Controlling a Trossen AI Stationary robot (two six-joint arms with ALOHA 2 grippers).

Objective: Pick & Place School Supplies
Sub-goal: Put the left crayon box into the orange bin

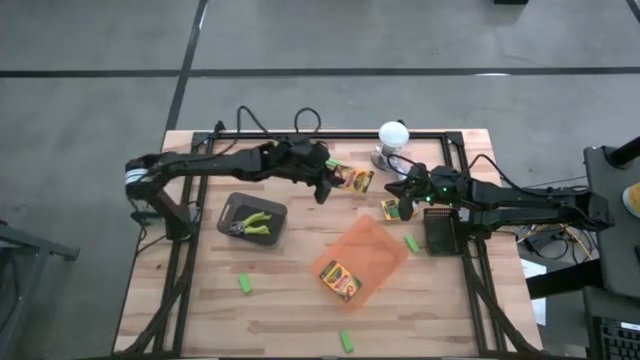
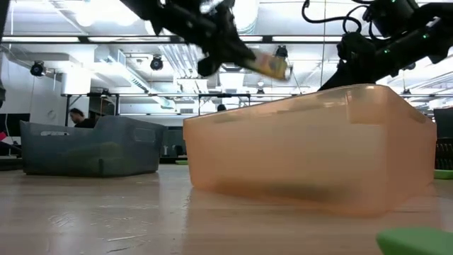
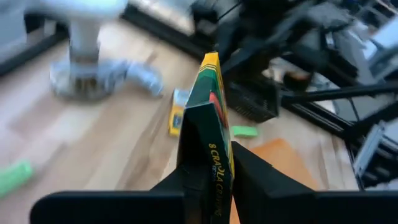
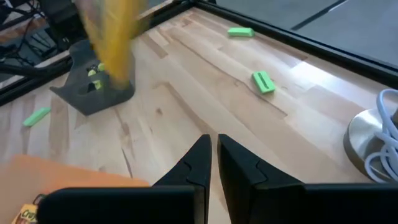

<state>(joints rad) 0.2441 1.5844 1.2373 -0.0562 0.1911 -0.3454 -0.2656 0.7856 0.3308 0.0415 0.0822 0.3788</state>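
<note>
My left gripper is over the table's far middle, shut on a yellow-and-green crayon box, which shows high above the table in the low view. My right gripper is shut and empty. It hovers beside a second crayon box that lies flat on the wood. A third crayon box lies in the orange tray. The green-handled pliers lie in a dark tray. Green stubby pieces are scattered on the table. My left gripper pinches the crayon box between its two fingers, one on each broad face at the box's near end. The box stands edge-on between them and sticks out forward. It is lifted clear of the table, held roughly level.
A white round-headed lamp with its cable stands at the far edge, close behind both grippers. A black mesh basket sits by the right arm. The orange tray lies slanted in the near middle. The wood left of it is bare but for one green piece.
</note>
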